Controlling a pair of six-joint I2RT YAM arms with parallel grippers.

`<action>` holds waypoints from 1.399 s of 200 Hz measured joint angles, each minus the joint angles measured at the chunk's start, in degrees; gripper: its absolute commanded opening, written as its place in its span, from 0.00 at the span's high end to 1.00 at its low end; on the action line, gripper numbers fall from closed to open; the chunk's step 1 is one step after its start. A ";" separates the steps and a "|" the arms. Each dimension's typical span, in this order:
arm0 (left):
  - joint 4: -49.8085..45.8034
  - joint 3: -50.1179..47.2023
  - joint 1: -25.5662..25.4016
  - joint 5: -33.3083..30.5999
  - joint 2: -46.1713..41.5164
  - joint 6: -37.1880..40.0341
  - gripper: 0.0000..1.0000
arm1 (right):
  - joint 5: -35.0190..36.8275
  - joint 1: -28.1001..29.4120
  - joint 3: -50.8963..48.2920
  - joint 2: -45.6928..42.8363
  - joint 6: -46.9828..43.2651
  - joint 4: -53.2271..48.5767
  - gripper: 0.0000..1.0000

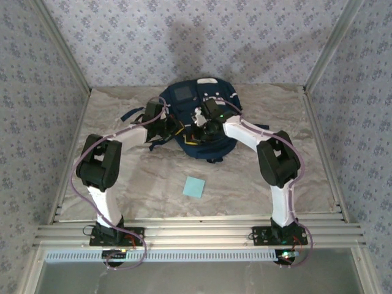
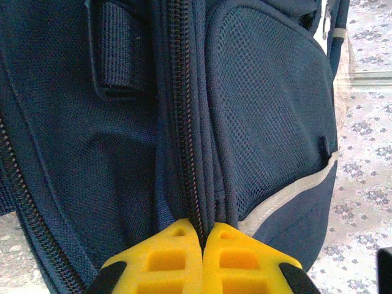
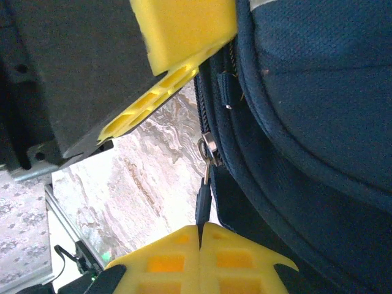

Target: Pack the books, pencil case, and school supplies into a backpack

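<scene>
The navy backpack (image 1: 199,104) lies at the back middle of the table, with both arms reaching onto its near side. My left gripper (image 1: 173,127) is shut on a fold of the backpack (image 2: 263,110) beside the zipper track (image 2: 182,110); its yellow fingertips (image 2: 177,245) pinch the seam. My right gripper (image 3: 200,228) is shut on the dark zipper pull (image 3: 203,199), which hangs from a metal slider (image 3: 207,146) on the backpack's edge (image 3: 306,122). The school supplies, a small light-blue pad (image 1: 194,187), lie flat on the table in front of the bag. The books and the pencil case are out of view.
The marble-patterned tabletop (image 1: 257,177) is walled in by patterned panels on three sides, with a metal rail (image 1: 196,231) along the near edge. A dark backpack strap (image 1: 130,114) trails to the left. The left gripper's yellow finger (image 3: 184,30) sits close above my right gripper.
</scene>
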 measured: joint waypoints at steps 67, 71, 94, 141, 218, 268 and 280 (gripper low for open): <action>-0.11 0.02 0.07 -0.07 0.02 1.97 1.00 | 6.40 -2.73 -1.07 -4.83 -8.74 -13.33 1.00; -0.11 0.02 0.07 -0.07 0.02 1.97 1.00 | 6.95 -2.86 -1.07 -4.83 -9.03 -13.86 1.00; 0.02 0.00 0.07 0.11 0.02 1.64 1.00 | 9.18 -2.86 -1.07 -4.96 -8.94 -14.58 0.92; 4.57 -2.78 -0.46 0.52 -1.88 -3.21 1.00 | 12.57 2.01 -8.26 -9.05 2.34 -3.98 0.66; 14.01 -2.95 -7.67 0.07 -2.14 -16.70 1.00 | 25.09 4.83 -17.64 -20.22 15.56 6.95 0.49; 15.98 -2.95 -9.01 -1.31 -2.14 -20.59 1.00 | 36.26 6.82 -17.97 -21.46 15.63 7.56 0.48; 16.33 -2.95 -9.16 -1.55 -2.12 -21.24 1.00 | 38.53 7.52 -17.94 -20.92 15.63 7.67 0.49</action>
